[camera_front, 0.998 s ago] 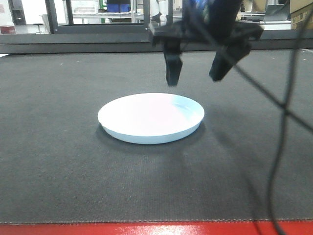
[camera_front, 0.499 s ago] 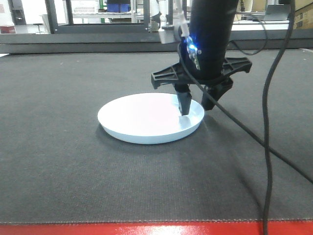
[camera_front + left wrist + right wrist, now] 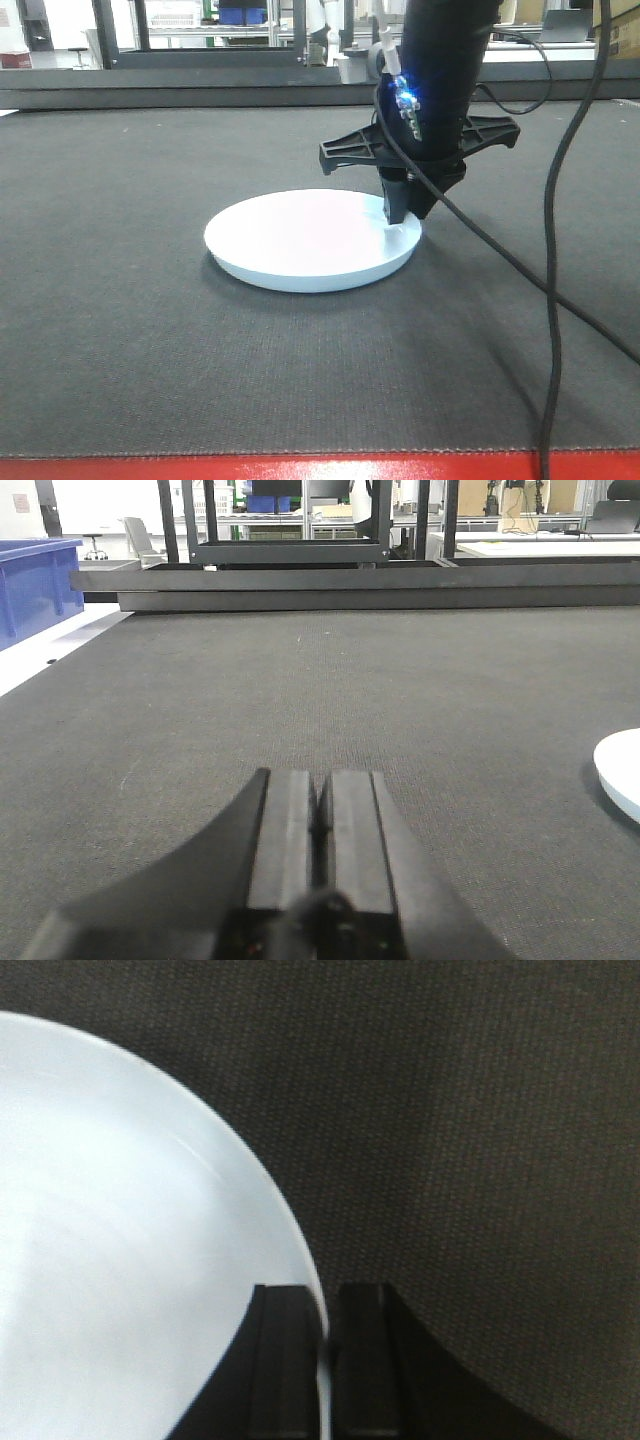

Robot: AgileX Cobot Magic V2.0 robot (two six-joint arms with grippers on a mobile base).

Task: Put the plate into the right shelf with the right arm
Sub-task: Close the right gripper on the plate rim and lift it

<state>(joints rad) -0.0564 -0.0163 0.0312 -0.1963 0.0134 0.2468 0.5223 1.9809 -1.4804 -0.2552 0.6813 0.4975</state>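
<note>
Far left in the left wrist view, a blue bin sits off the desk edge. Left hand is low over the dark mat, fingers pressed together with nothing between them. The plate pokes in at that view's right border, well apart from the left hand.

Front view: the white plate lies flat and right side up near the middle of the desk. At its right rim, the right hand points down at a slant from the right arm, which has a blue light lit.

Right wrist view: the plate rim runs into the narrow slot between the two fingers. The right hand is clamped on the rim, one finger inside the plate, the other outside over the mat.

Far right in the front view, a black cable hangs down to the desk's red front edge.
</note>
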